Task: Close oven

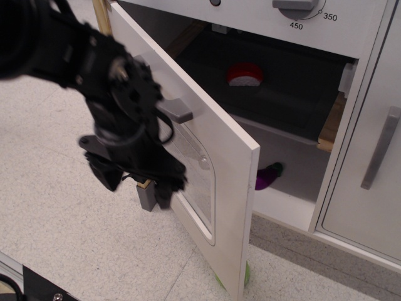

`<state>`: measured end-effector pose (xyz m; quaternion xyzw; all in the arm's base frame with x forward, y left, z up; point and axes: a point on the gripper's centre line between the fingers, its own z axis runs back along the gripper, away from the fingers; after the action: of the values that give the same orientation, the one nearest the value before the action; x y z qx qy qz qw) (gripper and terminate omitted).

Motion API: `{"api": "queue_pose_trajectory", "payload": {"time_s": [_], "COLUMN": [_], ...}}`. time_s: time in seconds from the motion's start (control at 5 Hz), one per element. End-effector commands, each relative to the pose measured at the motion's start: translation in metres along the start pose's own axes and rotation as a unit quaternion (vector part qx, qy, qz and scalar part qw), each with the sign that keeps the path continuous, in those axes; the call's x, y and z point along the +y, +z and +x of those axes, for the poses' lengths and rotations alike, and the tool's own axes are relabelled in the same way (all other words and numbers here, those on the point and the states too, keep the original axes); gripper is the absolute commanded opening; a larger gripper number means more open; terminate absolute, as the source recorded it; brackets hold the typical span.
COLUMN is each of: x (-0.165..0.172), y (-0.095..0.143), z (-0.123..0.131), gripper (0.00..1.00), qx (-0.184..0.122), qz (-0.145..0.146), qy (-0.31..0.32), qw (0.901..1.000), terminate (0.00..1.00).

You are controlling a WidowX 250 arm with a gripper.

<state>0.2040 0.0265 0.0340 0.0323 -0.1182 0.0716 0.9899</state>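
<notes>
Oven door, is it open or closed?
Open. The oven door swings out wide, so you can see the dark shelf inside with a red toy on it. The gripper is beside the door, empty.

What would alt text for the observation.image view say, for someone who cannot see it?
A white toy oven's side-hinged door with a grey bar handle stands wide open, a black robot gripper outside it, fingers apart. A red-and-white toy sits on the dark shelf.
</notes>
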Motion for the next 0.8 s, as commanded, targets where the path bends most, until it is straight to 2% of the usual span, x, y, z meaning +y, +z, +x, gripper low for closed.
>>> {"api": "queue_pose_trajectory", "payload": {"time_s": [0.0,0.2,0.4,0.6], "x": [-0.031,-0.04,-0.048,-0.058], "y": [0.001,0.005,0.0,-0.008], "z": [0.055,0.08,0.105,0.12], "gripper": [1.0,1.0,1.0,1.0], "qx": [-0.009,-0.021,-0.016,-0.025], "qz": [-0.039,-0.047,-0.041,-0.032], "qy": [-0.033,-0.015,0.017,0.033], "qw": [0.9987,0.9986,0.9989,0.9986], "terminate": [0.0,0.0,0.0,0.0]}}
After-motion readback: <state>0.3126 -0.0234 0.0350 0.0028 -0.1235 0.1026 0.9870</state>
